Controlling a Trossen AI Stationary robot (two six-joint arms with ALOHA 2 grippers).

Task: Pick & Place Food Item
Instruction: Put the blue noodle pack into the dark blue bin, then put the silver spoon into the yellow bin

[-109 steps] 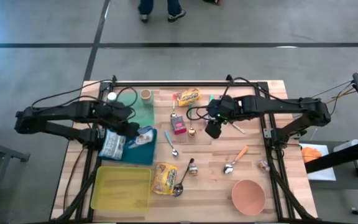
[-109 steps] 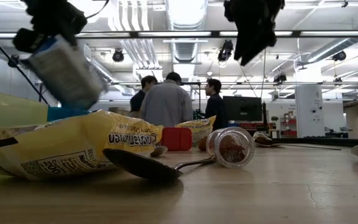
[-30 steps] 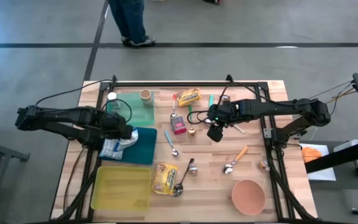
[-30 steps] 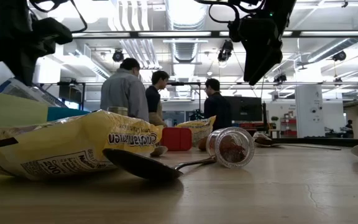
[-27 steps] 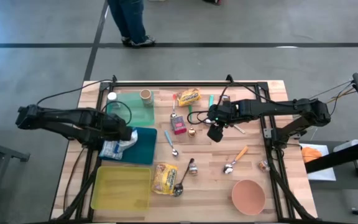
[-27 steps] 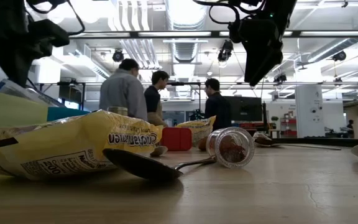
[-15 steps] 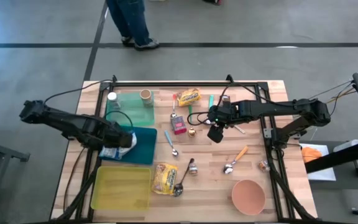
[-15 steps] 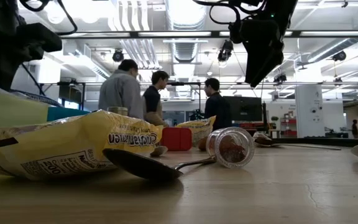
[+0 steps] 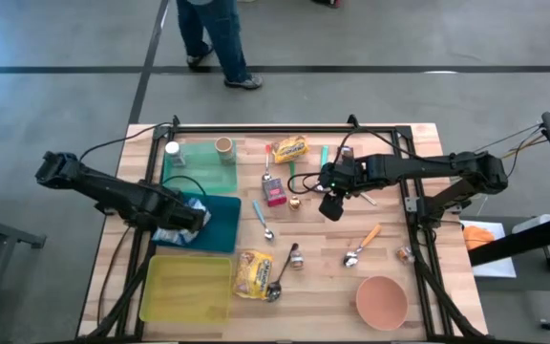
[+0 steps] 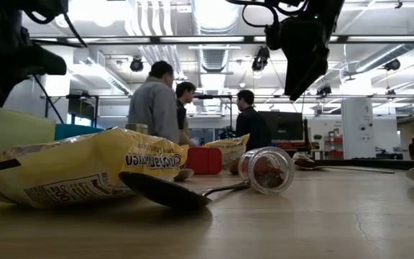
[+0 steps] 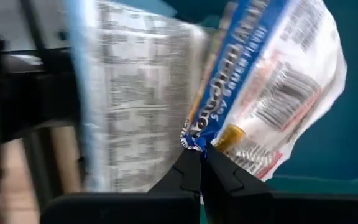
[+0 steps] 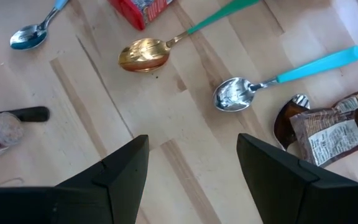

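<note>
At the bench's [image 9: 390,258] nine o'clock side, over the teal tray [image 9: 220,225], the left gripper [image 9: 195,219] has its jaws clamped on the white-and-blue snack bag [image 11: 272,93], which is held above that tray. Toward the bench's centre, the right gripper [image 9: 331,205] hovers with jaws apart above the gold spoon [image 12: 143,56].

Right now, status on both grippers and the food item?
Left gripper shut on snack bag over teal tray. Right gripper open, empty, above spoons. Nothing blocking.
</note>
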